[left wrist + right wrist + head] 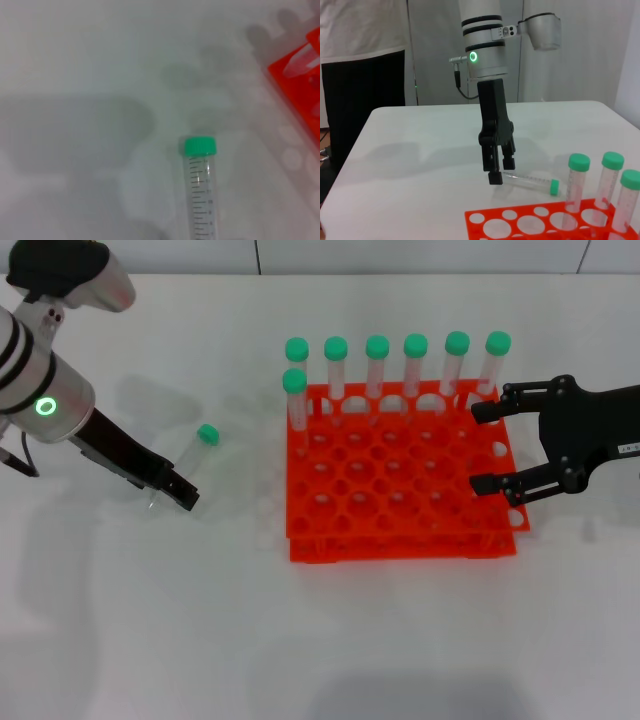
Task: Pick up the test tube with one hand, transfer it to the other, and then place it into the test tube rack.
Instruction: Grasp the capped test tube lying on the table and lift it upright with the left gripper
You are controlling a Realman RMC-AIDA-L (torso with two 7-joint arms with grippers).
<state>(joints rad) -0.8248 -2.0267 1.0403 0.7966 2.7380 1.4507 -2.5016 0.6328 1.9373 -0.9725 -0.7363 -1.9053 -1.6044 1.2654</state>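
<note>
A: Starting on the left, the black two-fingered left gripper on its silver-white arm hangs low over the white table. The slender clear plastic test tube with a green screw cap lies flat there, its clear end at the fingertips and its cap pointing away from them.

B: Is it gripped?

A: No. In the right wrist view the jaws stand wide open, tips just above the tube's bottom end, no clear contact.

B: And moving right?

A: The bright orange-red plastic test tube rack, square and full of round holes, carries seven green-capped tubes along its far edge and corner. The black right gripper hovers at the rack's right edge, jaws spread wide, nothing between them.
</note>
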